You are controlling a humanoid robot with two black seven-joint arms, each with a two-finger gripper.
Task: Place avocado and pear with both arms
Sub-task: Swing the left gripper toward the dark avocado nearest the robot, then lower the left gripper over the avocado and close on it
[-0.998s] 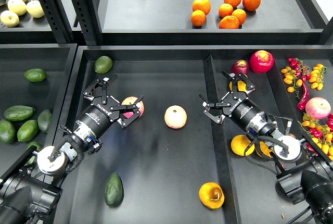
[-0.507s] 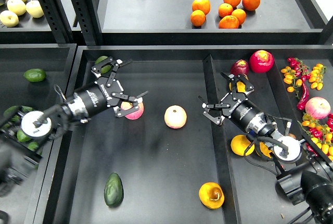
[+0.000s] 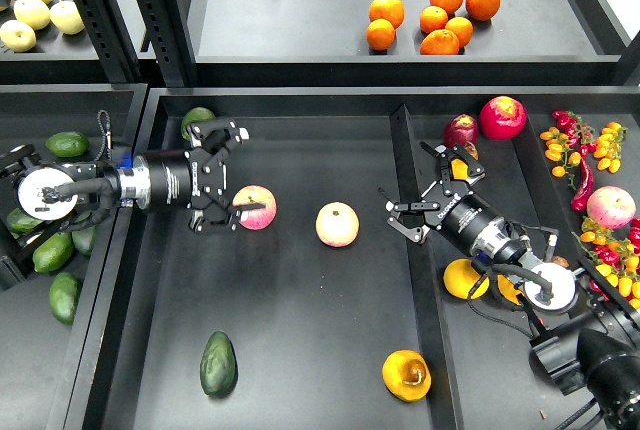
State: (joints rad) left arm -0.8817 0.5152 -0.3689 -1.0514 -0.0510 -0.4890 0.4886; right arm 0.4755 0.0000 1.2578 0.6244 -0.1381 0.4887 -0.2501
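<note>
The dark green avocado (image 3: 218, 363) lies near the front left of the middle tray (image 3: 300, 310). The golden pear (image 3: 406, 374) lies near the tray's front right, brown patch facing up. My left gripper (image 3: 248, 172) is open and empty, reaching in level from the left, its lower finger by a pink-and-yellow apple (image 3: 254, 207). It is far behind the avocado. My right gripper (image 3: 412, 190) is open and empty over the divider (image 3: 418, 270), well behind the pear.
A second pink-and-yellow apple (image 3: 337, 224) lies mid-tray. A lighter green avocado (image 3: 197, 120) sits at the tray's back left corner. Several avocados (image 3: 50, 248) fill the left bin. Red fruit (image 3: 503, 117), peppers and yellow fruit (image 3: 464, 278) fill the right bin. Oranges (image 3: 432, 18) are on the back shelf.
My left arm has swung back and to the left, now lying level across the left bin; its gripper stays open near the apple. My right gripper has barely moved.
</note>
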